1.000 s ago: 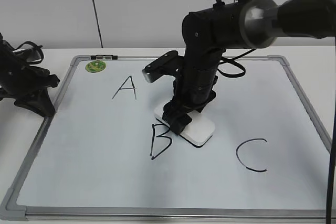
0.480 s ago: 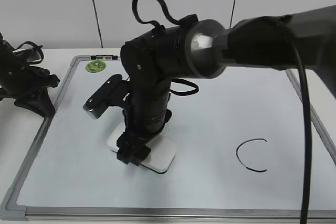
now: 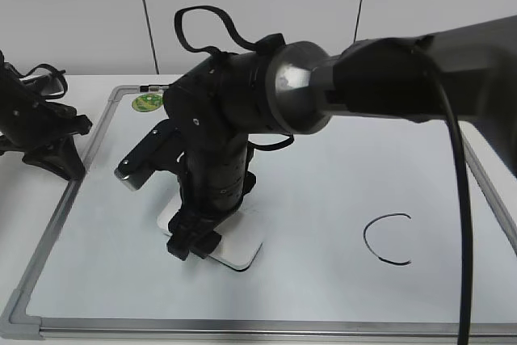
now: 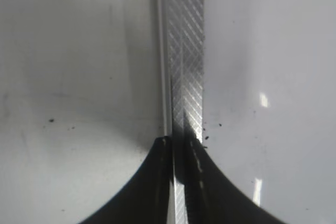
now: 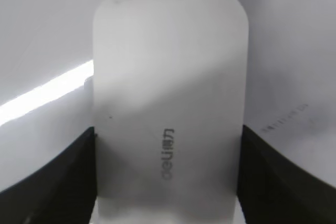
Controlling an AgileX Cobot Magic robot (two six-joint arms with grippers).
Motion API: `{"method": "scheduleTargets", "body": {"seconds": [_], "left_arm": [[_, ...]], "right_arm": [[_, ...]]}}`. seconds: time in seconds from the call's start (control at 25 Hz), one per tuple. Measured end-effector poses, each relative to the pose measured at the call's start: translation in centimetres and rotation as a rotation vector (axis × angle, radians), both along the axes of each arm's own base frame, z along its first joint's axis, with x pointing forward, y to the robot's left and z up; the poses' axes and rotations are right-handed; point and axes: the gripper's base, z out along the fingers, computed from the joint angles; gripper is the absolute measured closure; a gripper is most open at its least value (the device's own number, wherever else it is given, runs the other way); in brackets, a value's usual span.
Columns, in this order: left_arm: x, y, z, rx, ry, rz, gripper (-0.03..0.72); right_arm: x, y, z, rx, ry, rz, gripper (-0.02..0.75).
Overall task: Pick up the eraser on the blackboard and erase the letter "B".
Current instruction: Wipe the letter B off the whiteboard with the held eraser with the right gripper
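Now right end effector (image 3: 194, 236) clamped on eraser (image 3: 234, 250), flat on blackboard (image 3: 323, 199)

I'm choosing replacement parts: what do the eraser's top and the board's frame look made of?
The eraser top looks like smooth matte white plastic, with small grey printed lettering. The blackboard frame looks like grey metal, probably aluminium: the left wrist view shows a shiny strip with a cross-hatched pattern.

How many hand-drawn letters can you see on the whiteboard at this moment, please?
1: the letter C on the blackboard's right side. The right arm and eraser cover the middle, so other letters may be hidden.
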Motion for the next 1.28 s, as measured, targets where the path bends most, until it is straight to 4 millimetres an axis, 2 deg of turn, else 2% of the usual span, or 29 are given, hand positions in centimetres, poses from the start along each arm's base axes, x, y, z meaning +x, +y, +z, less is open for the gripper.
{"method": "scheduleTargets", "body": {"seconds": [0.2,0.64,0.92,1.04,1.16,1.28], "left_arm": [[0.0,0.0,0.0,0.000,0.000,0.000,0.656],[0.0,0.0,0.0,0.000,0.000,0.000,0.656],[0.0,0.0,0.0,0.000,0.000,0.000,0.656],[0.0,0.0,0.0,0.000,0.000,0.000,0.656],[0.0,0.0,0.0,0.000,0.000,0.000,0.656],[0.0,0.0,0.0,0.000,0.000,0.000,0.656]], "right_arm": [[1.5,-1.3,0.0,0.030,-0.001,-0.081,0.210],[6.7,-7.3,0.0,0.045,-0.026,-0.257,0.210],[6.9,-9.3,1.0,-0.034,-0.018,-0.272,0.210],[6.7,-10.3,2.4,-0.049,-0.007,-0.293,0.210],[6.8,-11.9,5.1,0.002,-0.011,-0.352,0.210],[6.9,-14.8,6.7,0.047,-0.003,-0.438,0.210]]}}
